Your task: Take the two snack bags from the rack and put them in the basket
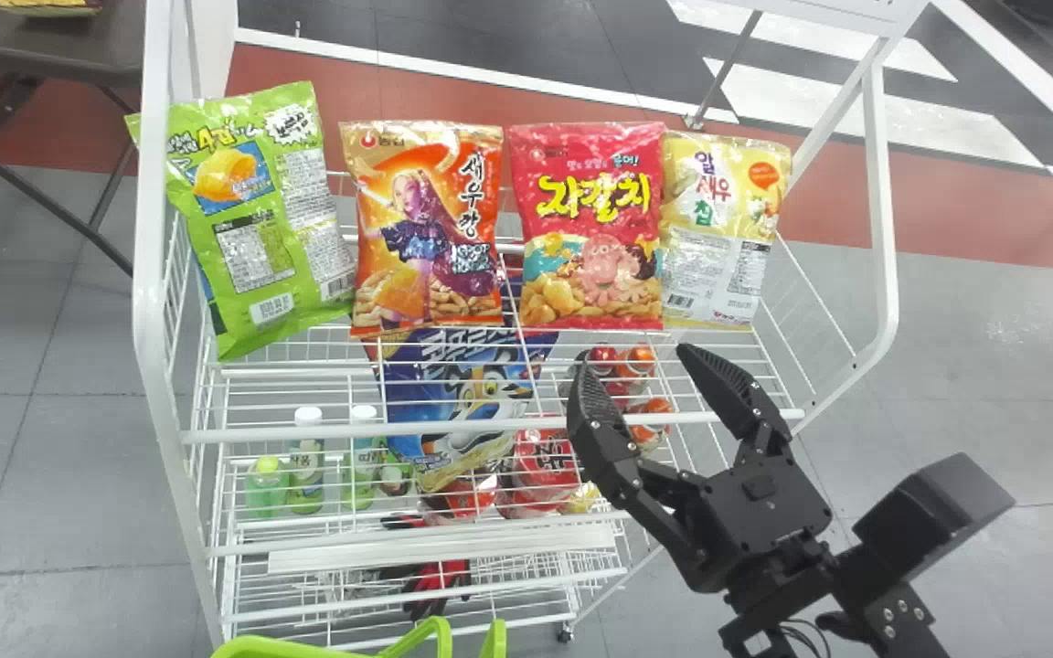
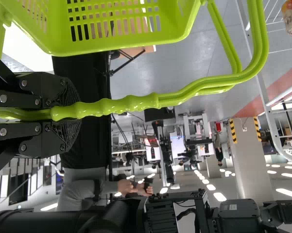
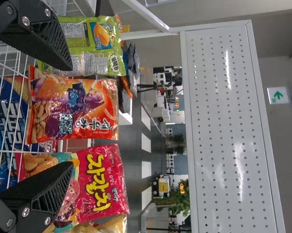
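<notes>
Before the rack, the right tool is wide open, empty, presumably to admit a snack bag; the left tool, closed on the handle, steadies the basket.

On the wire rack
We see a green snack bag, orange bag, red bag and yellow bag in a row.
</notes>
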